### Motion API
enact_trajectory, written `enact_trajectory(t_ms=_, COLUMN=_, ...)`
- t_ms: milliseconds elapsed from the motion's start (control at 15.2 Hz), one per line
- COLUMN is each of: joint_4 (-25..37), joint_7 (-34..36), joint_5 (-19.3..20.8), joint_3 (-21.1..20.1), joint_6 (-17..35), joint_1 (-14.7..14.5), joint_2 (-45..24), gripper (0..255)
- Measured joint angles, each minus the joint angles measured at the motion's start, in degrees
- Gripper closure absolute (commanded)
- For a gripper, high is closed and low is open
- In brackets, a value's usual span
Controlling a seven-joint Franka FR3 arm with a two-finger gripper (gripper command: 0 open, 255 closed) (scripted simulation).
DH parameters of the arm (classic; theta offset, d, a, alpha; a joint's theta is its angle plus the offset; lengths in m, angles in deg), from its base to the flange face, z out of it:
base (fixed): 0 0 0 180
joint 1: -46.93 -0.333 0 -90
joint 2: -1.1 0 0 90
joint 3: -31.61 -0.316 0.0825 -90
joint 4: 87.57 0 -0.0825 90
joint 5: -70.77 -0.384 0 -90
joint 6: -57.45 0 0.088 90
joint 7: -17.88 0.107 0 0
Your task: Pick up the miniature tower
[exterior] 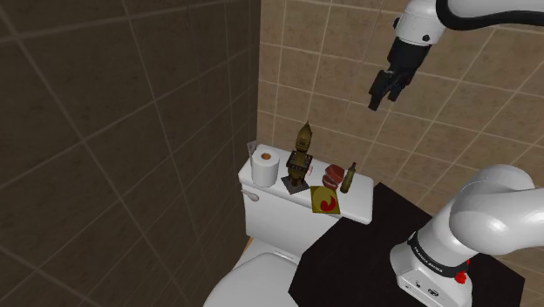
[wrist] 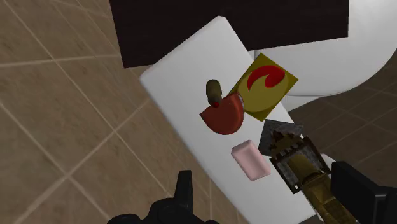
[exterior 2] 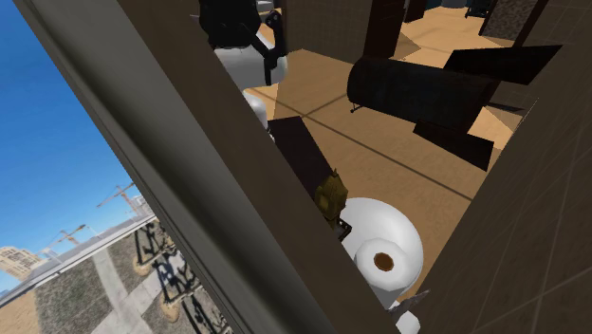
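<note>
The miniature tower (exterior: 301, 157) is a brown and gold model standing upright on a dark square base on the white toilet tank lid (exterior: 353, 202). It also rises beside the wall in the second exterior view (exterior 2: 330, 194). My gripper (exterior: 378, 98) hangs high above the tank, off toward the shoulder view's right, well apart from the tower. In the wrist view the tower (wrist: 304, 167) lies just inside the right finger, and the gripper (wrist: 267, 179) is open with nothing between its black fingers.
On the lid there are also a toilet paper roll (exterior: 264, 167), a red bowl-like piece (exterior: 332, 176), a small brown bottle (exterior: 348, 178), a yellow card (exterior: 325, 201) and a pink bar (wrist: 251, 159). Tiled walls close in behind. The toilet bowl (exterior: 253, 279) sits below.
</note>
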Motion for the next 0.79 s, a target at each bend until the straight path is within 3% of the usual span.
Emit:
enact_trajectory(t_ms=198, joint_4=-1.9, joint_7=-3.4, joint_5=0.2, joint_3=1.0, joint_6=3.8, joint_1=-1.5, joint_2=0.0, gripper=0)
enact_trajectory(t_ms=462, joint_4=-7.9, joint_7=-15.0, joint_5=0.5, joint_3=4.8, joint_6=16.8, joint_1=-6.5, joint_2=-0.4, gripper=0)
enact_trajectory(t_ms=792, joint_4=-13.2, joint_7=-31.3, joint_5=-0.6, joint_3=10.7, joint_6=33.9, joint_1=-14.8, joint_2=-4.0, gripper=0)
